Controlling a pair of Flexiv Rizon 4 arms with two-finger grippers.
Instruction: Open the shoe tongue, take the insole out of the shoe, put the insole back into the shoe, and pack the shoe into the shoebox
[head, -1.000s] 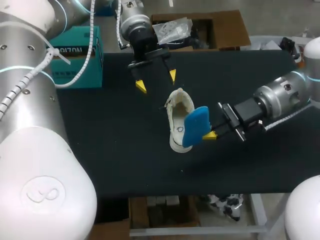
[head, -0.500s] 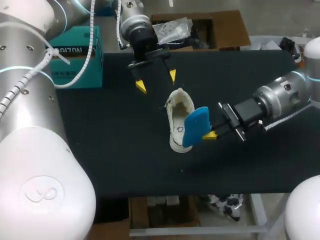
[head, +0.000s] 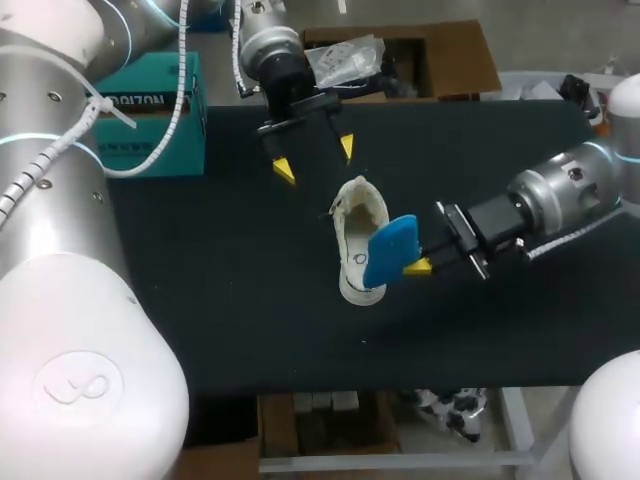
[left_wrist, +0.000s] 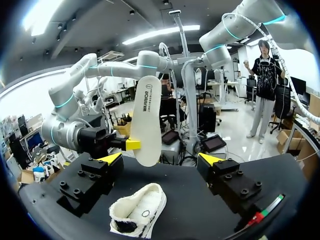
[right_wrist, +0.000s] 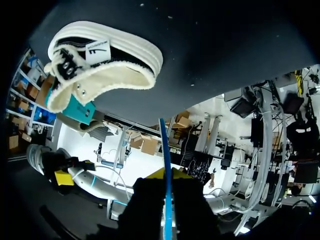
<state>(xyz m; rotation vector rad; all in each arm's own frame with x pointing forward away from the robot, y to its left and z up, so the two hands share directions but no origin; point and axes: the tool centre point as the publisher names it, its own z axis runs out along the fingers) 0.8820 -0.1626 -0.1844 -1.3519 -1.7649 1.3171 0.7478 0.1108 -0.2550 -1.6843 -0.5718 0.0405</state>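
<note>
A cream and white shoe (head: 352, 232) lies on the black table, its opening toward the near side. My right gripper (head: 418, 266) is shut on a blue insole (head: 388, 250) and holds it tilted over the shoe's heel end. The right wrist view has the insole (right_wrist: 165, 145) edge-on between the shut fingers (right_wrist: 168, 174), with the shoe (right_wrist: 100, 65) ahead. My left gripper (head: 315, 158) hangs open just beyond the shoe's toe, holding nothing. In the left wrist view the shoe (left_wrist: 137, 215) lies under the open gripper (left_wrist: 161, 159), and the insole's pale printed top stands upright beyond it.
A teal shoebox (head: 150, 110) stands closed at the table's far left corner. An open cardboard box (head: 440, 55) holding plastic bags sits behind the table's far edge. The black tabletop (head: 220, 300) is bare to the left of the shoe.
My right gripper has held the insole nearly still over the shoe. The left arm has hardly moved.
</note>
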